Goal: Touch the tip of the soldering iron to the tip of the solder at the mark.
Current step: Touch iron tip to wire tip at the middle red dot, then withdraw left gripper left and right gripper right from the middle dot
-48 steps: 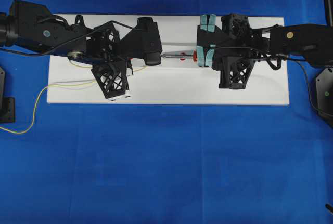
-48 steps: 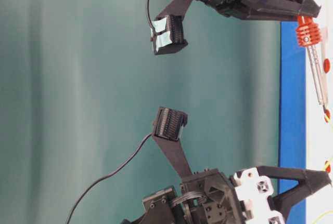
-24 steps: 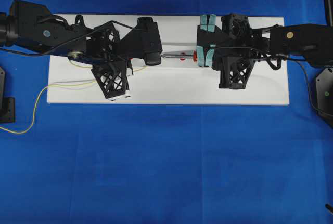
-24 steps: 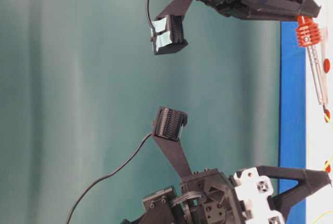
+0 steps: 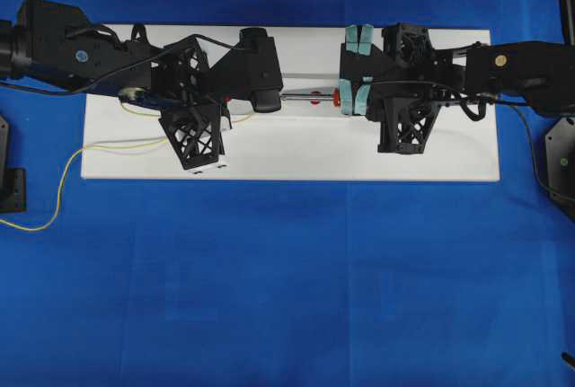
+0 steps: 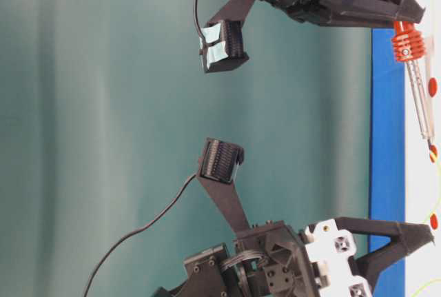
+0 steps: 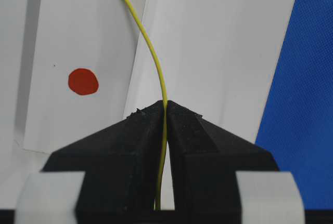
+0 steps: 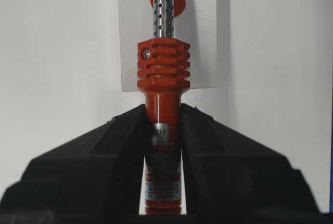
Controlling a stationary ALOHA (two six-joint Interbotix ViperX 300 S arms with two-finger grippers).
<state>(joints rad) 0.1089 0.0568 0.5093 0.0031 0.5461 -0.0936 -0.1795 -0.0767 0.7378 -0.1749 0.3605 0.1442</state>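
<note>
Left pincer crept slightly, clamping thin yellow solder wire; right pincer stayed, gripping red-collared soldering iron. I feared the floppy wire missing the red mark.

On the tabletop lies a board. Over its left half hangs the left hand with the solder trailing off leftward; over its right half, the right hand, the iron pointing left between them.

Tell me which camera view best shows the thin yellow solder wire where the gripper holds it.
The left wrist view: the thin yellow solder wire runs out of the shut left gripper towards a red dot. Overhead shows only its loose tail; table-level shows faint slivers; the right wrist view, none.
</note>
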